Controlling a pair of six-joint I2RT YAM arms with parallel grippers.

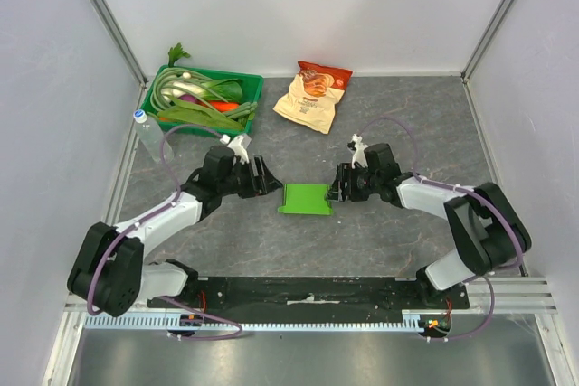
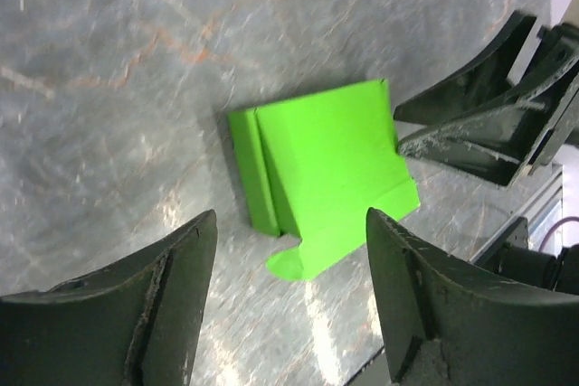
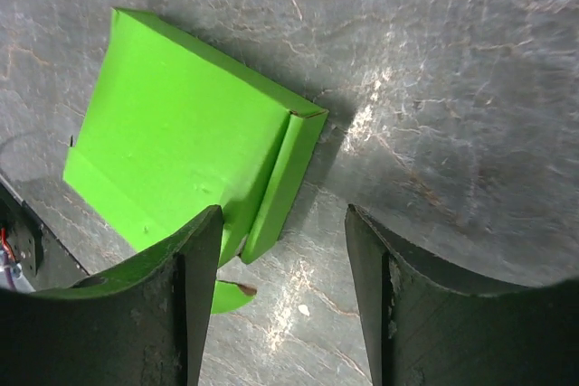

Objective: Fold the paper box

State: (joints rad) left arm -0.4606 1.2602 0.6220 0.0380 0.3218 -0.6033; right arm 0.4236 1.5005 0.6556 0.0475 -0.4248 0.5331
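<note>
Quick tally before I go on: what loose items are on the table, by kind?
Paper box: 1
Vegetable tray: 1
Snack bag: 1
Bottle: 1
Total: 4

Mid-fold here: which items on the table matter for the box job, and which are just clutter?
In the job: paper box; left claw and right claw, both open, one on either side of it.
Lying about: green tray of vegetables; snack bag; clear bottle.
</note>
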